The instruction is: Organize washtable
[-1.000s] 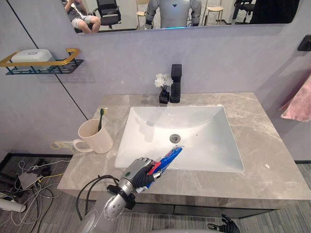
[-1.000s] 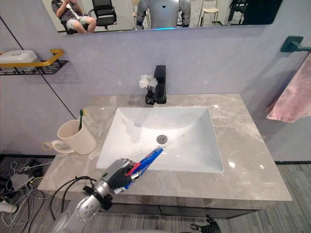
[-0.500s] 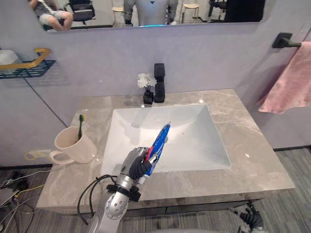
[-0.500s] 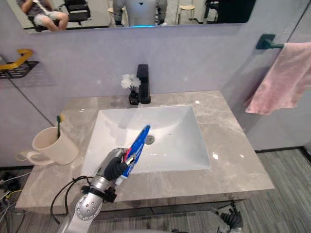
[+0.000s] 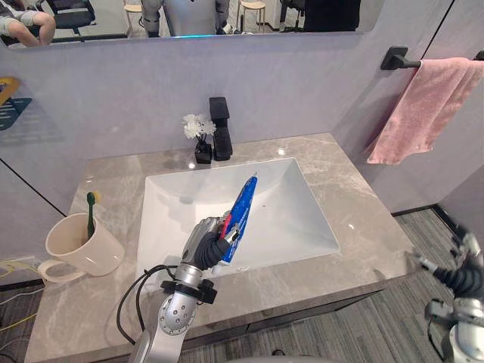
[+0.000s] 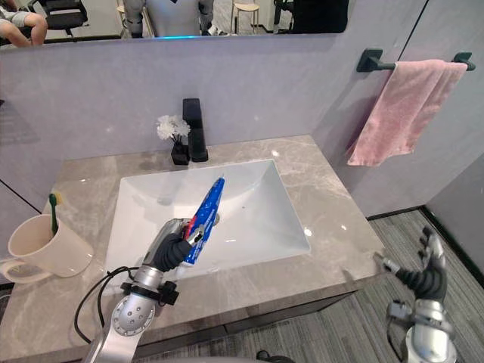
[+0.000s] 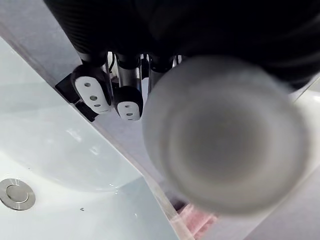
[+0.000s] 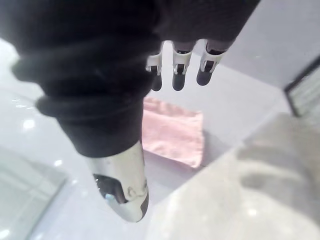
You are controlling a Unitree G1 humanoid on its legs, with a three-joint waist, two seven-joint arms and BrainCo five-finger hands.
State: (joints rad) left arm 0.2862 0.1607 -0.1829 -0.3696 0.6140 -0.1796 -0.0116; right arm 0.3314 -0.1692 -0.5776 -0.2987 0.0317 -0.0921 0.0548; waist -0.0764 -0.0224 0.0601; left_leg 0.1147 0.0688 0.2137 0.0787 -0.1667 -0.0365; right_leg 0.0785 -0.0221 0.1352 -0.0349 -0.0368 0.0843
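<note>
A grey marble desk (image 5: 355, 203) with a white rectangular basin (image 5: 291, 215) set into it is seen from above, below a wall mirror (image 5: 249, 13). The left hand (image 5: 204, 243) is held over the front edge of the basin, and its fingers are clenched around a blue toothpaste tube (image 5: 243, 204). The tube is gripped near its lower end and is tilted, with its flat end raised above the basin and aimed towards the back wall. In the left wrist view, the tube's round end (image 7: 225, 135) is seen very close and blurred, with the curled fingers (image 7: 127, 102) beside it and the basin's drain (image 7: 16, 194) beyond. A black faucet (image 5: 220, 136) is mounted behind the basin, and a small dark vase of white flowers (image 5: 198, 140) is placed just beside it. A cream mug (image 5: 72, 248) is set on the desk to the left of the basin, well apart from the left hand, with a green toothbrush (image 5: 91, 215) stood upright inside it. A pink towel (image 5: 420, 106) is hung from a black bar (image 5: 397, 57) on the right wall. The right hand (image 6: 425, 274) is held off the desk's right front corner, its fingers released and spread, with nothing in it. A seated person (image 5: 23, 19) is reflected in the mirror's corner.
</note>
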